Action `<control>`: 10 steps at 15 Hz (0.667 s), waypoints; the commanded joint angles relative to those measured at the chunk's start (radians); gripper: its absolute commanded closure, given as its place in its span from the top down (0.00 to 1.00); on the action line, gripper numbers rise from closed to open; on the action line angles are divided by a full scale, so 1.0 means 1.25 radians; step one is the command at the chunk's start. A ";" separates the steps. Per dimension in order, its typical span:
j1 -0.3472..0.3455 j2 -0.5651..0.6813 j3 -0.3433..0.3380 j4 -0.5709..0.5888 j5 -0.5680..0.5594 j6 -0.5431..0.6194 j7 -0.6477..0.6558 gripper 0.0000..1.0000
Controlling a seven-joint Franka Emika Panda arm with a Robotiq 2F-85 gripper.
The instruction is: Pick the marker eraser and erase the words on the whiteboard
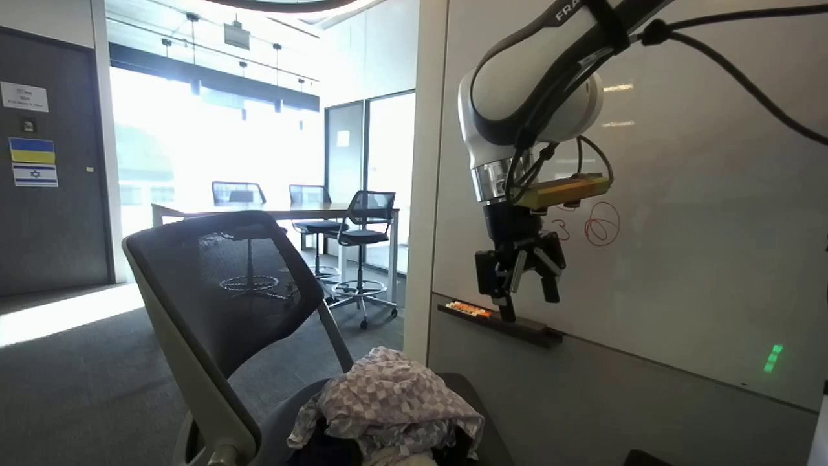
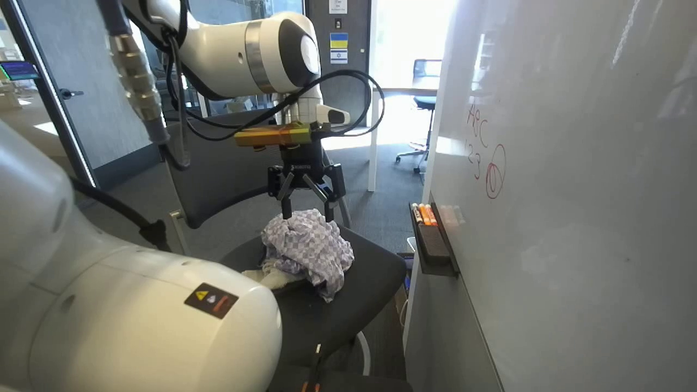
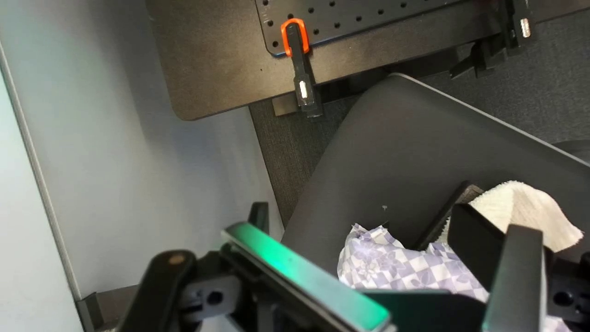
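1 board (image 2: 572, 218), 1 arm (image 1: 517, 90), 1 near chair (image 2: 375, 261) w/ 1 checked cloth (image 2: 310, 242) & 1 cream cloth (image 3: 511, 203) on it. 1 ledge (image 2: 440, 269) on the board, holding 1 eraser (image 2: 434, 241) & approx. 3 markers (image 2: 425, 214). Red words (image 2: 483, 134) on board: ABC, nos., then 2 loops (image 2: 493, 178).

1 gripper (image 2: 308, 211), 2 fingers (image 2: 287, 208) spread wide, empty; above checked cloth, not touching it, well apart from eraser.

Arm cut off in both exterior views. In an exterior view, arm & yellow block (image 1: 566, 189) hide some words. 1st digit v. faint; exact no. of markers unclear; fingers blurred in wrist view.
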 commanded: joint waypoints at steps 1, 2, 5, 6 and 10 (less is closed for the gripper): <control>-0.023 0.017 0.000 -0.038 -0.074 0.065 0.057 1.00; -0.034 0.022 0.000 -0.054 -0.112 0.078 0.075 1.00; -0.055 0.064 -0.006 -0.100 -0.180 0.089 0.124 1.00; -0.051 0.079 -0.007 -0.112 -0.178 0.072 0.123 1.00; -0.006 0.158 0.005 -0.129 -0.150 0.109 0.113 1.00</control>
